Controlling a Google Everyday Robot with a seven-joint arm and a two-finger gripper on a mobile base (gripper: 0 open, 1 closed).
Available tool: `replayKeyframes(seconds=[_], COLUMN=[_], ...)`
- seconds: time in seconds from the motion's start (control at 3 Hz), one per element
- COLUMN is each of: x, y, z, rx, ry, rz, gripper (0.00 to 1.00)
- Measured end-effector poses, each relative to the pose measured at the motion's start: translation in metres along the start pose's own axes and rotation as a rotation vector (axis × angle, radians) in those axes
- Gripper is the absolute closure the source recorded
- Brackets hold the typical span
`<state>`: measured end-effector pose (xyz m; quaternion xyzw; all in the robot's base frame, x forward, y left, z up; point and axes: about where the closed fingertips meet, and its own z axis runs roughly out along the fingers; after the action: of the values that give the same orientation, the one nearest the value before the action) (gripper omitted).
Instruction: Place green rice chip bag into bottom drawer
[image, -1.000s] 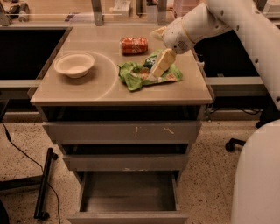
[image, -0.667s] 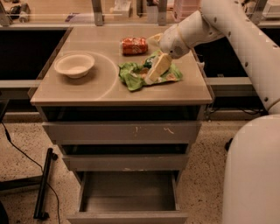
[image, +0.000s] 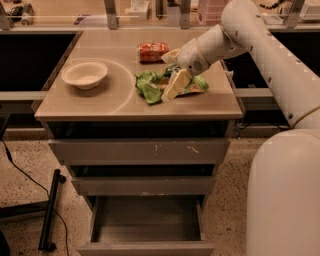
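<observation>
Tan surface carries the green rice chip bag right of centre, lying flat, long axis left-right. End effector sits over it, fingers spread wide apart. Below, the bottom drawer stands open.

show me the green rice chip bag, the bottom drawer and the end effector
green rice chip bag (image: 148, 86), camera view, crinkled left half
bottom drawer (image: 145, 220), camera view, bare floor of the open drawer
end effector (image: 172, 79), camera view, its middle, low over the bag's right half
</observation>
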<state>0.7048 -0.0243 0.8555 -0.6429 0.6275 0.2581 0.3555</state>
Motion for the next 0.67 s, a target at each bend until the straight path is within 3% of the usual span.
replayKeyframes(seconds=[0.33,0.67], x=[0.0095,0.0097], y=[0.0041,0.0042], z=[0.0114,0.0118], rx=[-0.030,-0.030], ry=[-0.012,-0.012], rz=[0.028,0.028], gripper=[0.00,0.13])
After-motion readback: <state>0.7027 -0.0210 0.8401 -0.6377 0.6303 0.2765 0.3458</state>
